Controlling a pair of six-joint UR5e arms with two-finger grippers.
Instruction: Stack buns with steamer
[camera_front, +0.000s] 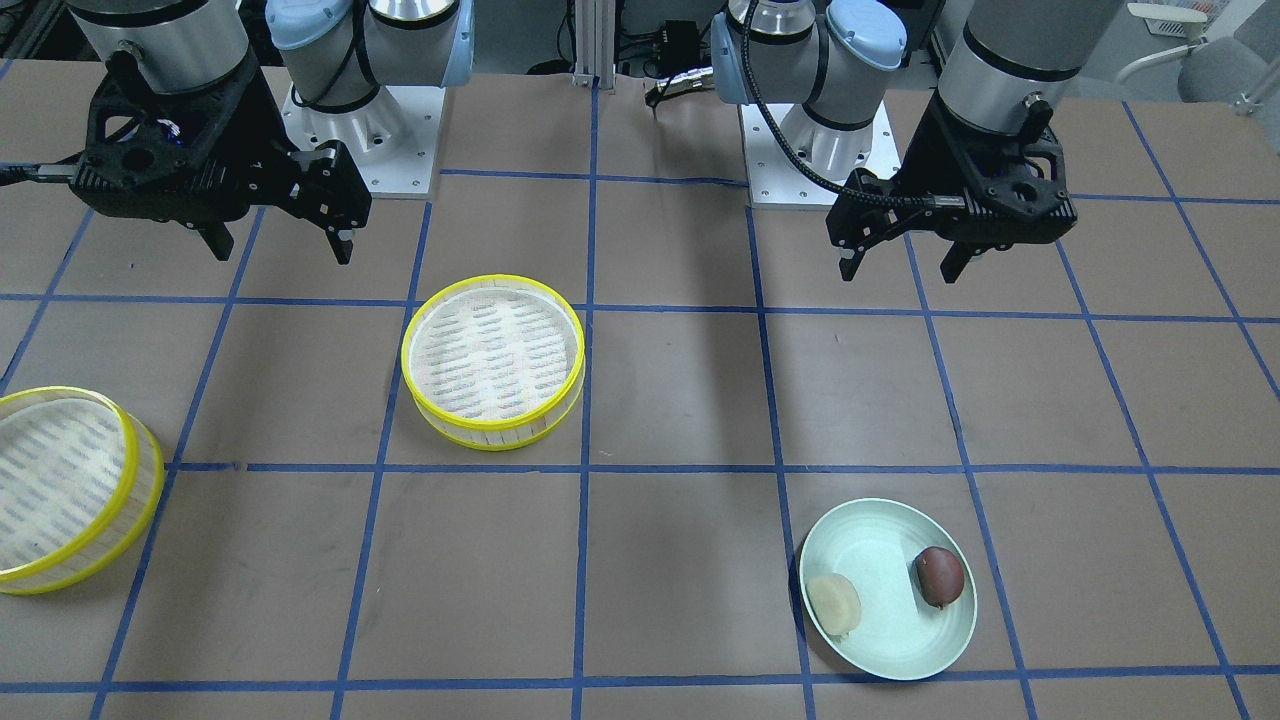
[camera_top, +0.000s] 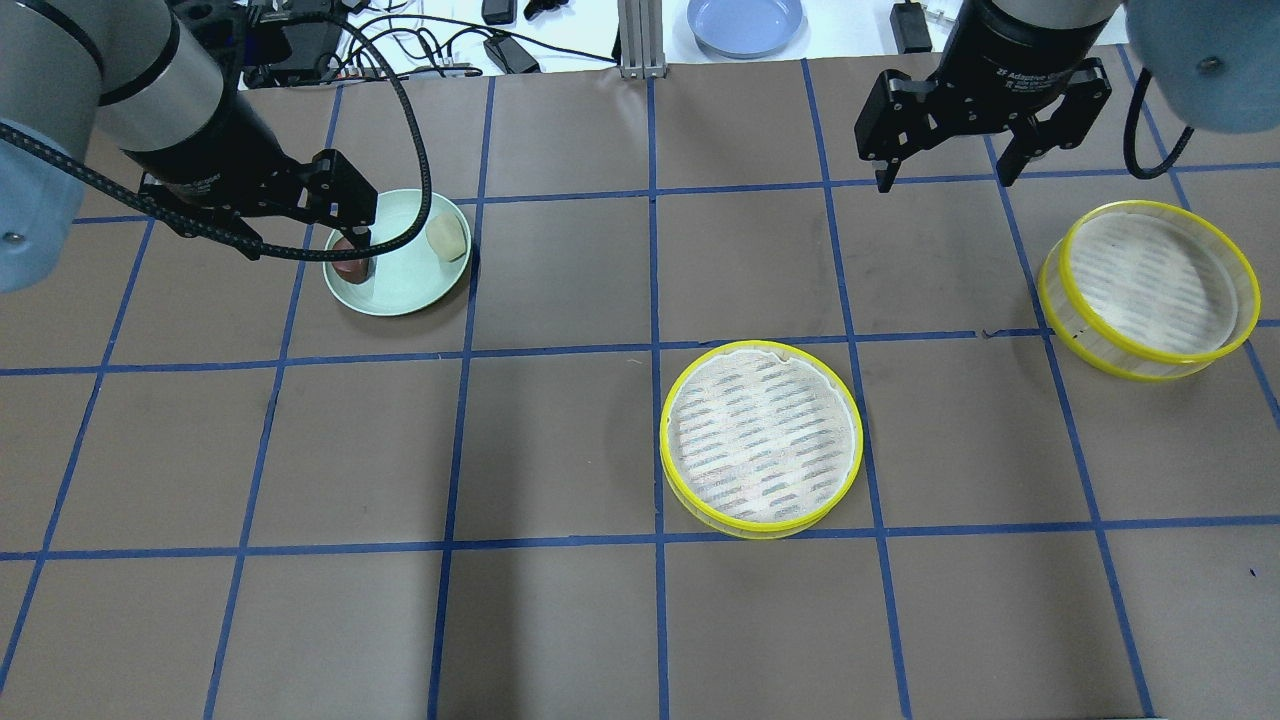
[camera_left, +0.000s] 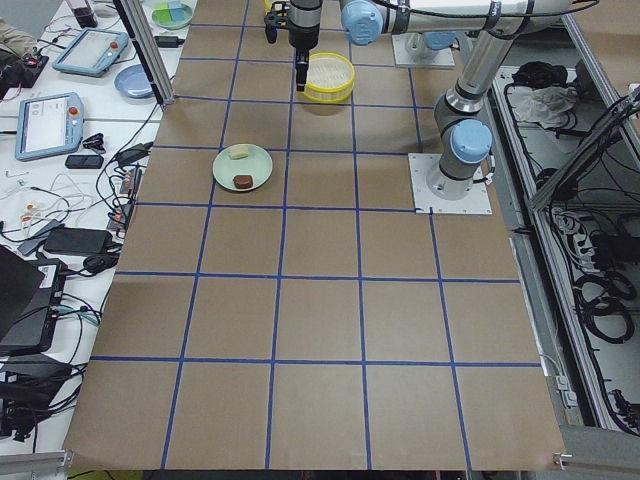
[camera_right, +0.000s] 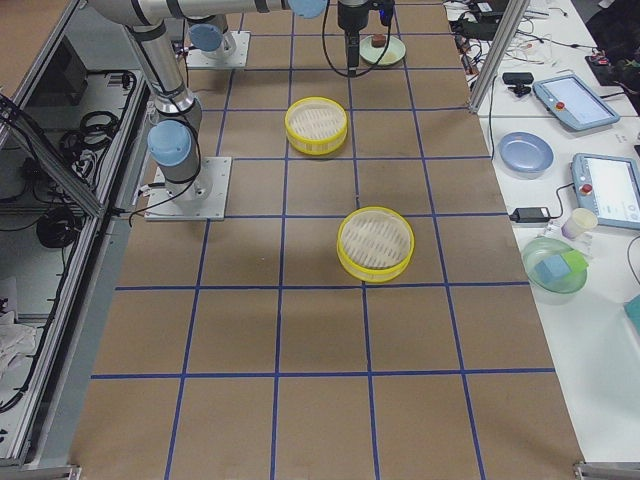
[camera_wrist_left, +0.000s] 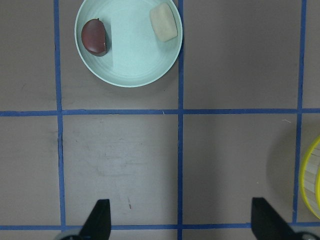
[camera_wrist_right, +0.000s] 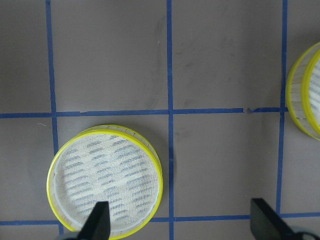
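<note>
Clock positions are read on the overhead view, with 12 o'clock at the far edge. A brown table surface (camera_top: 560, 440) ruled by blue tape lines (camera_top: 651, 300) is shown.

A pale green round plate (camera_top: 400, 290) is set at 10 o'clock, and both buns are carried on it, apart from each other. The pale cream round bun (camera_top: 447, 238) lies at the plate's 3 o'clock. The dark reddish-brown oval bun (camera_top: 343, 270) lies at its 9 o'clock and is partly hidden by a finger in this view.

A first round steamer tier (camera_top: 760, 440), with a bright yellow rim, pale slatted wall and whitish slotted floor, is placed just off centre at 4 o'clock. A second, matching steamer tier (camera_top: 1150, 290) is placed at 3 o'clock, well in from the table's edge. The two tiers are well apart, and the floor of each is exposed.

The left gripper (camera_front: 900, 265) is held raised above the table on the robot's side of the plate, with its fingers spread wide. In its wrist view the plate is seen at 12 o'clock, beyond the fingertips.

The right gripper (camera_front: 280, 250) is likewise held raised, with its fingers spread wide. In its wrist view the first tier is seen at 7 o'clock and the edge of the second tier at 3 o'clock.

Both grippers are held clear of the plate, buns and tiers.
</note>
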